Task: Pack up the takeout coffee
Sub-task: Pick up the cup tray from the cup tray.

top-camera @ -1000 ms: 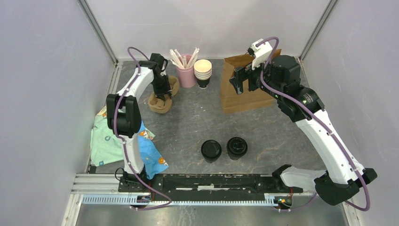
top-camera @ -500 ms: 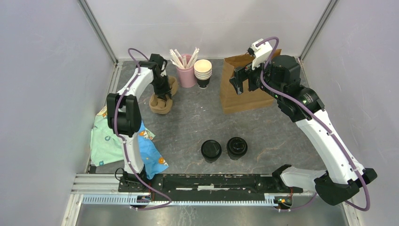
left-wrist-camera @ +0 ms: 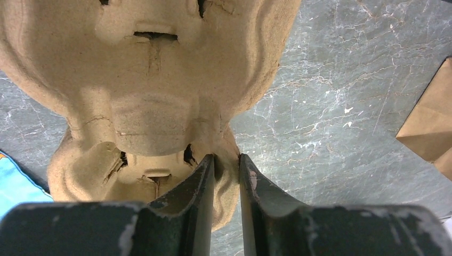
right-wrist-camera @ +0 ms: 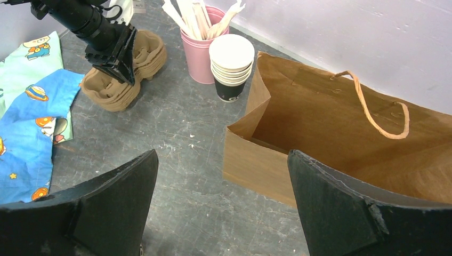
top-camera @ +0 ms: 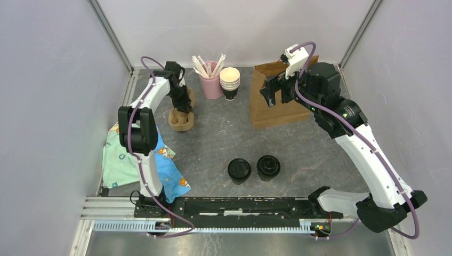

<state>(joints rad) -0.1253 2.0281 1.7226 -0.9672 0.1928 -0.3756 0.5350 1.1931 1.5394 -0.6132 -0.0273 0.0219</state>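
Two takeout coffees, black cups with black lids point(top-camera: 239, 170) point(top-camera: 268, 167), stand side by side at the table's near middle, far from both grippers. The brown paper bag point(top-camera: 274, 109) stands open at the back right, its rope handle point(right-wrist-camera: 381, 109) showing. My right gripper point(top-camera: 271, 92) point(right-wrist-camera: 223, 154) hovers open over the bag's left edge, holding nothing. My left gripper point(top-camera: 184, 109) point(left-wrist-camera: 226, 157) at the back left is still part open at the rim of a tan pulp cup carrier point(top-camera: 180, 120) point(left-wrist-camera: 154, 69) point(right-wrist-camera: 112, 88).
A pink cup of wooden stirrers point(top-camera: 211, 85) and a stack of lidless cups point(top-camera: 229, 80) stand at the back between carrier and bag. A blue and green patterned cloth point(top-camera: 133, 160) lies at the left edge. Enclosure walls close in the sides.
The left jaws have closed in on the carrier's rim and the left arm has shifted slightly left. The right arm has not moved.
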